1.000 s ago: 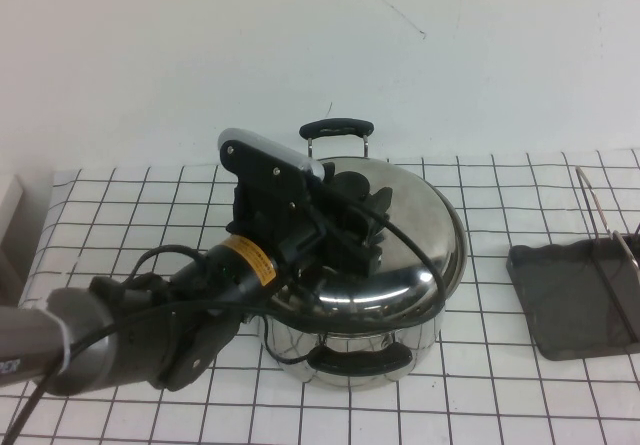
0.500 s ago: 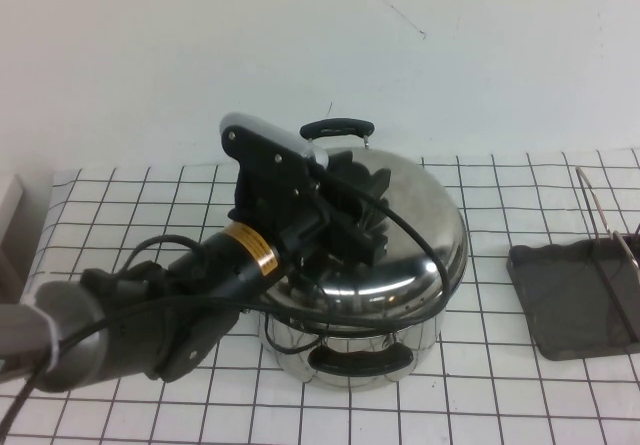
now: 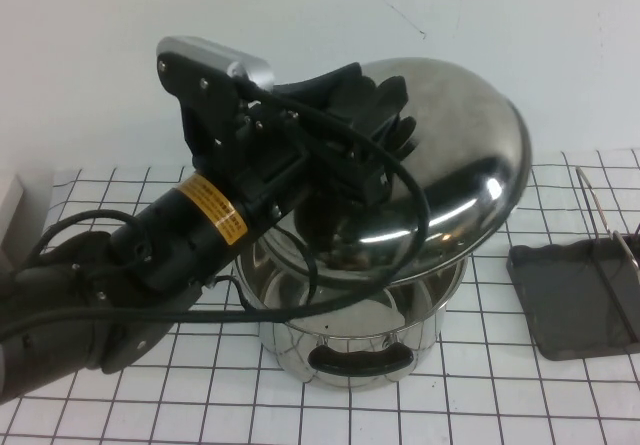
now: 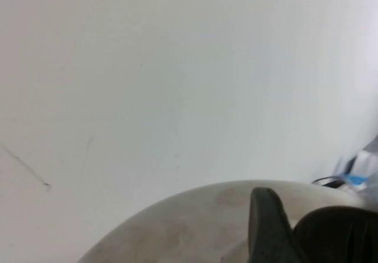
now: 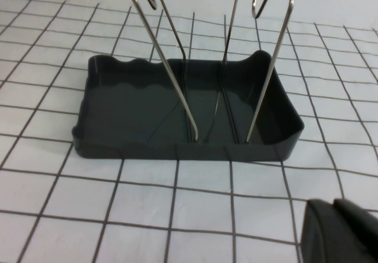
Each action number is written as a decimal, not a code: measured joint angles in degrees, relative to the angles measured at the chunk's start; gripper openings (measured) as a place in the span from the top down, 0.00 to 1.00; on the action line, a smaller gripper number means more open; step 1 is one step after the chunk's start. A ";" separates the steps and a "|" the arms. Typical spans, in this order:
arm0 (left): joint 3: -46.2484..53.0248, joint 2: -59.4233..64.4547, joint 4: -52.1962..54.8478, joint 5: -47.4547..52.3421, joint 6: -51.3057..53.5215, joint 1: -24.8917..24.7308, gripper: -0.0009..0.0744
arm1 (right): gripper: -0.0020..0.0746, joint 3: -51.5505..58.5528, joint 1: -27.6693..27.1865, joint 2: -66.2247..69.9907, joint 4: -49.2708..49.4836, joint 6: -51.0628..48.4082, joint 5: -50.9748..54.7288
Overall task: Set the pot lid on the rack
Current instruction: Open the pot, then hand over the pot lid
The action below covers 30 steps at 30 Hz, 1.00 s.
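From the high view we see the left gripper (image 3: 385, 130) clamped at the centre of the round, domed, mirror-shiny steel pot lid (image 3: 455, 165), where its black knob should be, and the lid is up in the air, tilted, hanging above the deep steel pot with black handles (image 3: 350, 345) that stands mid-way along the white gridded table (image 3: 560, 405). So we judge the lift-off done and the carry and the placing not yet done: the rack, thin wire uprights on a dark grey rectangular tray with a wavy rim (image 3: 575, 300), sits well apart at the table's right edge, and nothing is on it. The knob itself is hidden behind the gripper's black fingers, and the tray is cut off by the frame's right side, so we cannot see all of its wires. Over to the left wrist view: mostly blank white wall, with only a pale curved slice of the lid (image 4: 177, 227) along one edge and a dark finger (image 4: 266, 227) against it; the black knob shows beside the finger, in the lower right corner. Now the right wrist view: the rack (image 5: 183, 115) fills the picture, its wires upright and bare, standing on the gridded table, and only a black corner of the right gripper (image 5: 339, 230) peeks in, near the tray but apart from it, closed up and holding nothing.
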 joint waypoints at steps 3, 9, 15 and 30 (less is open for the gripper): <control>0.00 -0.32 2.78 -1.13 -9.84 0.00 0.57 | 0.98 0.00 0.00 0.00 -2.91 -0.90 0.00; 0.00 -0.32 8.96 -1.13 -20.87 0.00 0.57 | 0.98 0.00 0.00 0.00 -14.35 -3.86 0.11; 0.00 -0.32 14.91 -1.13 -22.23 0.00 0.57 | 0.98 0.00 0.00 0.00 -17.25 -4.19 0.21; 0.00 -0.32 19.80 -1.13 -25.64 0.00 0.57 | 0.98 0.00 0.00 0.00 -17.99 -3.98 0.21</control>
